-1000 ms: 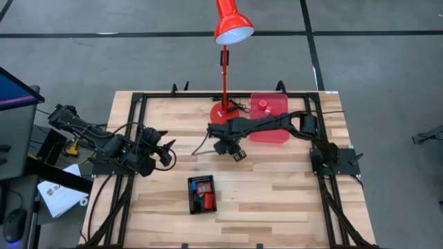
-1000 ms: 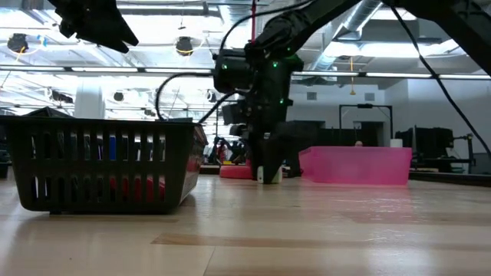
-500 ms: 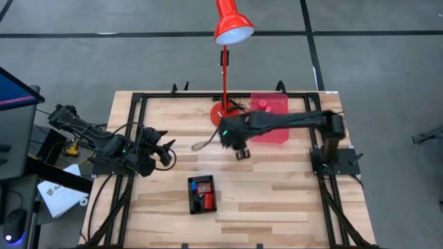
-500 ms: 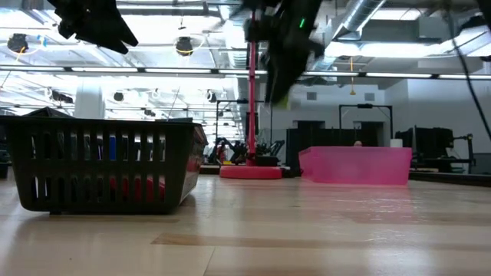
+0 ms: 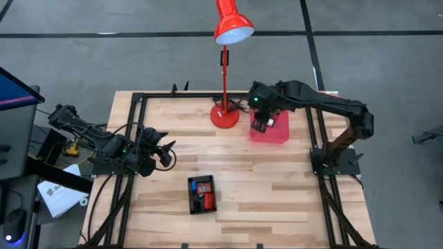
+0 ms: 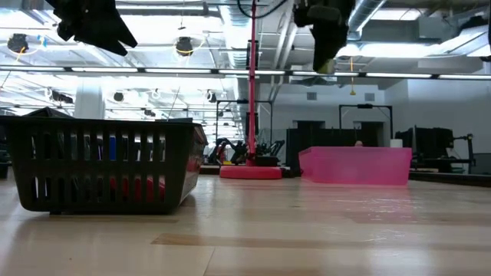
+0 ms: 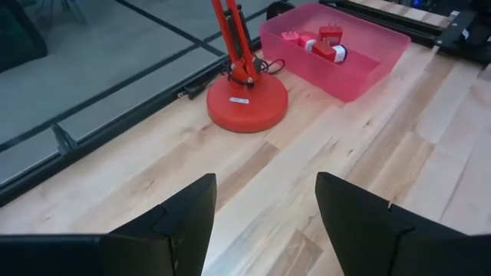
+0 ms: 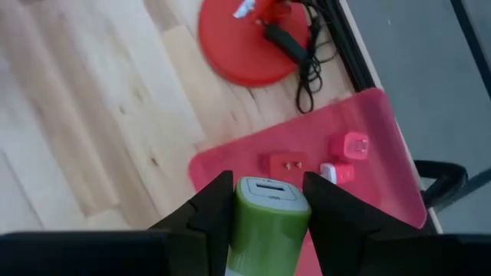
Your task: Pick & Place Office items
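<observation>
Black basket [image 5: 201, 194] sits well left of the pink tray [image 5: 275, 133], near the table's front. Left gripper [image 5: 166, 151] waits far left of the tray, fingers apart, empty. Lamp [image 5: 224, 114] stands just left of the tray. Right gripper [image 5: 261, 125] hangs over the tray's left half, clamped on a green block [image 8: 268, 217], long axis pointing down at open floor beside pink pieces [image 8: 349, 146].

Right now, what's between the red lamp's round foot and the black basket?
Just bare wooden table. The high view shows nothing lying between the lamp base and the black basket.
</observation>
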